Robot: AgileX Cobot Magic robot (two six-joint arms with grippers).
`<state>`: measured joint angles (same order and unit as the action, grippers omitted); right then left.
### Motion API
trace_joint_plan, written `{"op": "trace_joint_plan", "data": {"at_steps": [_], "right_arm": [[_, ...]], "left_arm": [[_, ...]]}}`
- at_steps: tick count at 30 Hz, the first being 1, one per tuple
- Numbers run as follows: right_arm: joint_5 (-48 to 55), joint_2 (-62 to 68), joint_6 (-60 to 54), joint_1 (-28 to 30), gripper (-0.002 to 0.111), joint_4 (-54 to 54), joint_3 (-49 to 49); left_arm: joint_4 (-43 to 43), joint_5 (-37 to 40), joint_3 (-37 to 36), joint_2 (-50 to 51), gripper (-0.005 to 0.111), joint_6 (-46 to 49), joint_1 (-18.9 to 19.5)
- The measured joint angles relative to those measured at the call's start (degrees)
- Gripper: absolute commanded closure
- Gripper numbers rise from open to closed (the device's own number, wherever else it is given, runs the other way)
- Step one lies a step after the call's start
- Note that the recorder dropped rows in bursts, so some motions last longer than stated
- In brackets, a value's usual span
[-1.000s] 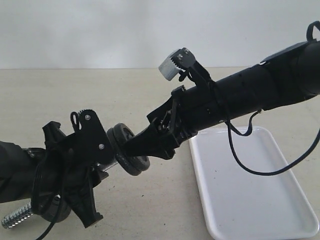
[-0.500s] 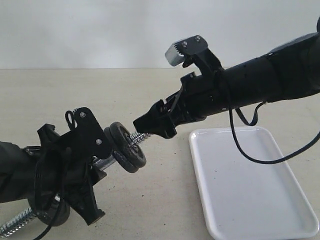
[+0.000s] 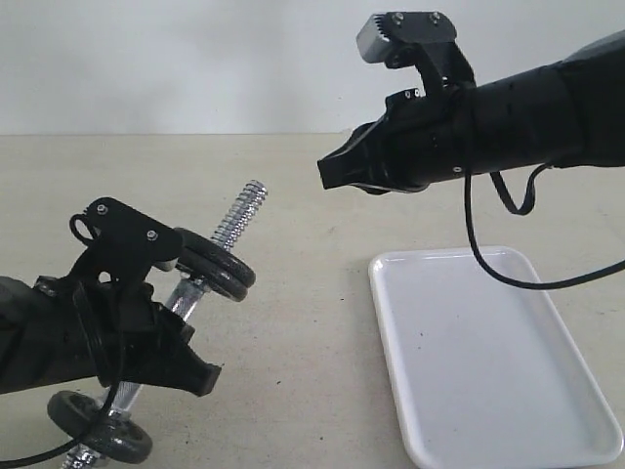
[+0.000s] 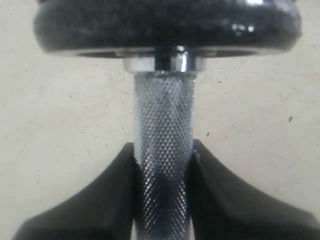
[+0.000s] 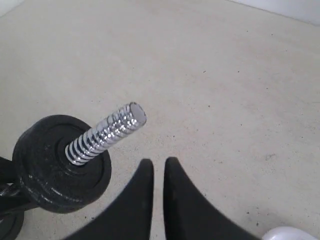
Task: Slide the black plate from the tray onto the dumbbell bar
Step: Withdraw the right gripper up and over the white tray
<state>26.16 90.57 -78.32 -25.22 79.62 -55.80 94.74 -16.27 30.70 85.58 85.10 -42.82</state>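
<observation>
My left gripper [image 4: 164, 147] is shut on the knurled middle of the dumbbell bar [image 3: 241, 213] and holds it tilted upward. A black plate [image 3: 217, 266] sits on the bar just above that grip, pressed against another like it, with the threaded end [image 5: 107, 132] sticking out bare. A further black plate [image 3: 103, 440] sits at the bar's low end. My right gripper [image 3: 327, 174] hangs above and to the right of the bar. Its fingers [image 5: 145, 175] are shut with nothing between them. The white tray [image 3: 488, 352] holds nothing.
The beige tabletop [image 3: 312, 322] lies between the bar and the tray. A cable [image 3: 488, 264] loops down from the right arm over the tray's far edge. One tray corner [image 5: 290, 234] shows beside the right gripper.
The right gripper let go of the plate on the bar, pulled back up and to the right, and shut. The left arm shifted, and the bar's threaded end now points up freely.
</observation>
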Motion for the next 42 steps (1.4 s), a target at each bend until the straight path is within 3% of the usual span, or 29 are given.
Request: {"op": "trace_joint_plan", "data": {"at_steps": [7, 14, 27, 42], "right_arm": [[1.26, 0.0, 16.33, 0.0, 0.109, -19.75, 0.0], [11.13, 0.0, 29.9, 0.0, 0.109, -36.77, 0.0], [23.25, 0.0, 32.71, 0.0, 0.109, -39.31, 0.0], [19.26, 0.0, 33.55, 0.0, 0.109, -38.42, 8.45]], "left_arm": [[0.02, 4.46, 0.0, 0.0, 0.102, -6.97, 0.0], [-0.86, 7.61, 0.0, 0.0, 0.102, -14.66, 0.0], [-1.0, 7.2, 4.59, 0.1, 0.102, -23.41, 0.0], [-0.84, 7.08, 4.94, 6.23, 0.102, -28.67, 0.0]]}}
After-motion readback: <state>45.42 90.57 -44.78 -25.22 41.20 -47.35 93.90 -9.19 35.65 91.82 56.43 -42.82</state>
